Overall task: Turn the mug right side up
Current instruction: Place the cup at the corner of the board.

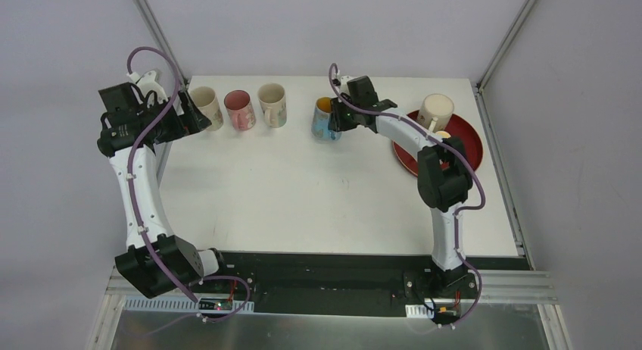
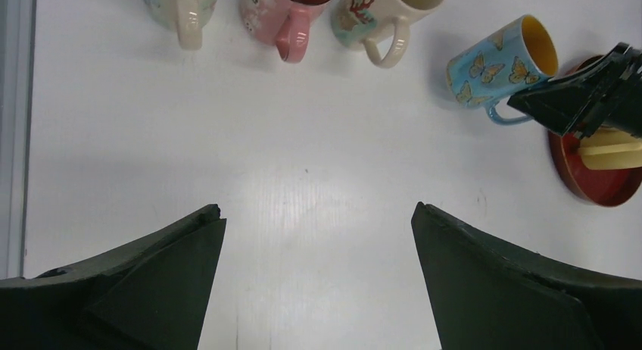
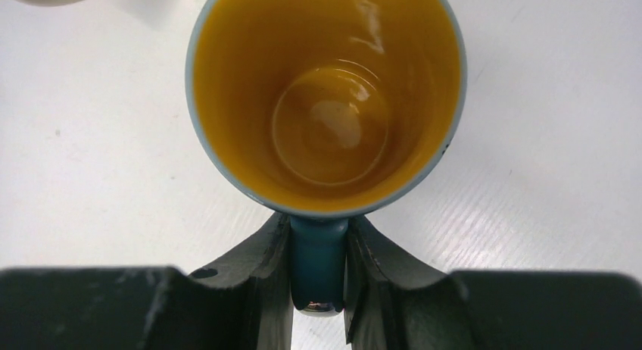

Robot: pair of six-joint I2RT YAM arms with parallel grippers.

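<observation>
Right wrist view: the right gripper [image 3: 318, 240] pinches the teal handle [image 3: 318, 274] of the yellow-lined blue butterfly mug [image 3: 325, 115], likely steadying it mouth-up. The left gripper [image 2: 316, 208] gapes empty.

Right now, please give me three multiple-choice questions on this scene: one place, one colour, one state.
1. Where is the red plate? A. far right of the table B. far left C. near edge
2. Inside, the blue mug is: A. white B. red C. yellow
3. The right gripper is: A. open B. shut on the mug's handle C. shut on nothing
Answers: 1 A, it lies at the table's right edge; 2 C, the right wrist view looks into yellow; 3 B, both fingers press the handle.
</observation>
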